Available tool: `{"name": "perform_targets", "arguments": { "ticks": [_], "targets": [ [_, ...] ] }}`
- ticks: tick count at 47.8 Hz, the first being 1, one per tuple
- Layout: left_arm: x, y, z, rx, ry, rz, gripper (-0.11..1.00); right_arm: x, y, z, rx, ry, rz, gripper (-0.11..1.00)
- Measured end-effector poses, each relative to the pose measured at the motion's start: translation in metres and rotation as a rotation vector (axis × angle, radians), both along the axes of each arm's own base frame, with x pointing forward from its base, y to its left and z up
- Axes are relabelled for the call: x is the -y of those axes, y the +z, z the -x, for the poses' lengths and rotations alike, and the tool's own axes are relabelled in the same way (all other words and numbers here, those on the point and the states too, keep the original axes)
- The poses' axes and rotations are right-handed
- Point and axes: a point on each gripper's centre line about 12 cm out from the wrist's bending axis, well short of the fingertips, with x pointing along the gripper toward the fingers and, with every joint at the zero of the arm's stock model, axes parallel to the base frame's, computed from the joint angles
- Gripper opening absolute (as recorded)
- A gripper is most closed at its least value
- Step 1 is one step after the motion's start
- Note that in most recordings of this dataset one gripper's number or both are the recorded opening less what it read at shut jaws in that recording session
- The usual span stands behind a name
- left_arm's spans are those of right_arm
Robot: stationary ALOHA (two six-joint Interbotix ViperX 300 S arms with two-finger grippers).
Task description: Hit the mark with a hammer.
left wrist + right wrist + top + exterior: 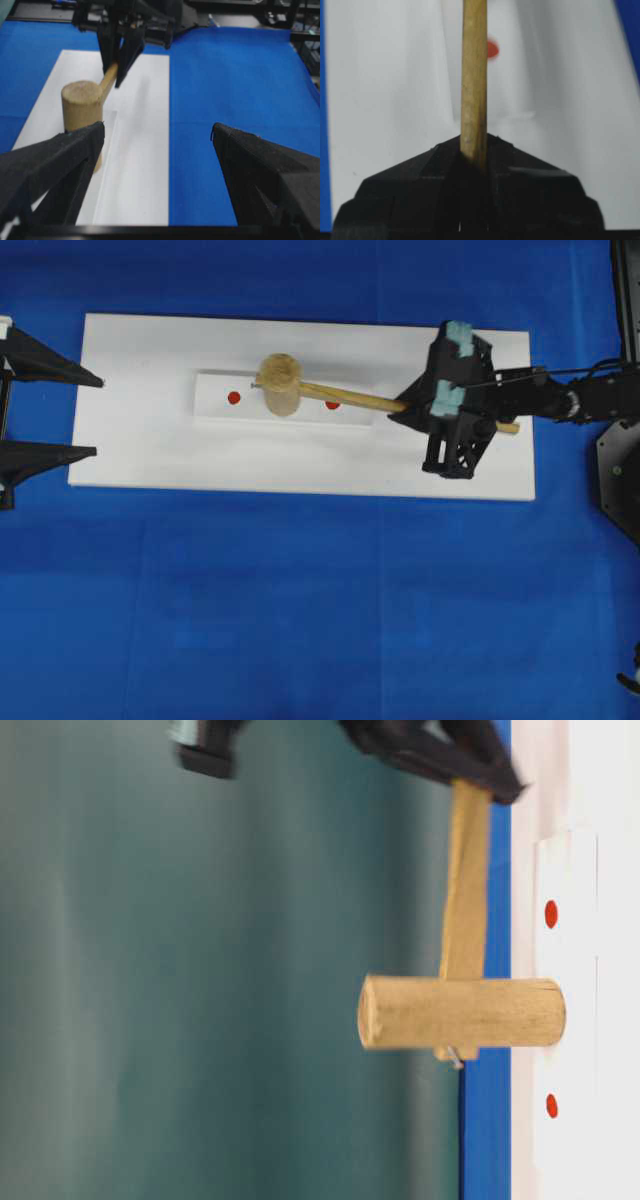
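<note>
Right hand (452, 412) is clamped on the hammer (283, 386) far down its handle, which I judge gives the swing reach. Its head stands end-down on the white strip (214, 400), covering the mark between the two outer dots. My left hand (70, 418) waits spread wide, holding nothing, beyond the white board (300, 475)

hammer (283, 386) head on strip (215, 398) (between dots)

hammer (283, 386) covers strip (215, 400) centre | blue cloth (300, 610) around white board (140, 450) open
</note>
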Motion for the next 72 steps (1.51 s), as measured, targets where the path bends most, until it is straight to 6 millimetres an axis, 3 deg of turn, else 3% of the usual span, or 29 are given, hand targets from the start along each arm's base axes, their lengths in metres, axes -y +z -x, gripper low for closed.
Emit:
{"name": "perform_targets", "arguments": {
  "ticks": [9,19,27,34,41,54,66,72],
  "targets": [
    [0.0,0.001,0.0,0.002,0.0,0.0,0.85,0.001,0.008,0.0,0.027,-0.004,0.017,0.02],
    [0.0,0.0,0.0,0.0,0.0,0.0,0.85,0.0,0.047,0.006,0.152,-0.004,0.041,0.02],
    [0.0,0.0,0.0,0.0,0.0,0.0,0.85,-0.004,0.079,0.029,0.266,0.006,0.064,0.02],
    [0.0,0.0,0.0,0.0,0.0,0.0,0.85,-0.007,0.086,0.052,0.315,0.004,0.071,0.02],
    [0.0,0.001,0.0,0.002,-0.002,0.0,0.85,-0.008,0.089,0.062,0.343,0.003,0.074,0.02],
    [0.0,0.0,0.0,0.0,0.0,0.0,0.85,-0.008,0.079,0.061,0.306,0.008,0.066,0.02],
    [0.0,0.0,0.0,0.002,0.0,0.0,0.85,-0.01,0.006,0.059,0.038,-0.013,-0.021,0.02],
    [0.0,0.0,0.0,0.002,0.0,0.002,0.85,-0.011,-0.01,0.058,-0.026,-0.021,-0.043,0.02]
  ]
}}
